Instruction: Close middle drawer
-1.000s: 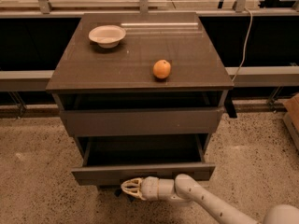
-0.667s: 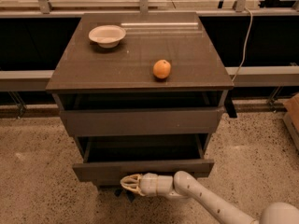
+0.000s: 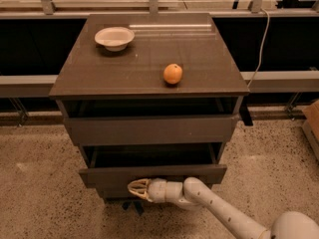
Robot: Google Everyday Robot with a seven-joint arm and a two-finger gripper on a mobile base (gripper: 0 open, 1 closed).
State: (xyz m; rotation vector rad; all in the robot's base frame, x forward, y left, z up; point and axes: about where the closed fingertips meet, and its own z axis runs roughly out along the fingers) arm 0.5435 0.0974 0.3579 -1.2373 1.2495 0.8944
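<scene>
The middle drawer (image 3: 154,176) is the dark grey-brown slab front second from the top of the cabinet. It stands pulled out, and its dark shallow box (image 3: 149,156) shows behind the front. My gripper (image 3: 139,189) is low in front of the cabinet, pointing left, against the lower edge of that drawer front near its middle. My white arm (image 3: 224,215) comes in from the bottom right. The lowest drawer front is mostly hidden behind the middle drawer and my gripper.
The top drawer front (image 3: 149,129) sits slightly out under the cabinet top (image 3: 209,59). On that top are an orange (image 3: 173,73) and a white bowl (image 3: 114,37). A speckled floor surrounds the cabinet, a rail and dark panels run behind it, and a brown box (image 3: 313,121) is at the right edge.
The middle drawer front has slid back toward the cabinet, leaving less of its box showing. My gripper has moved with it, up and inward. The orange and bowl have not moved.
</scene>
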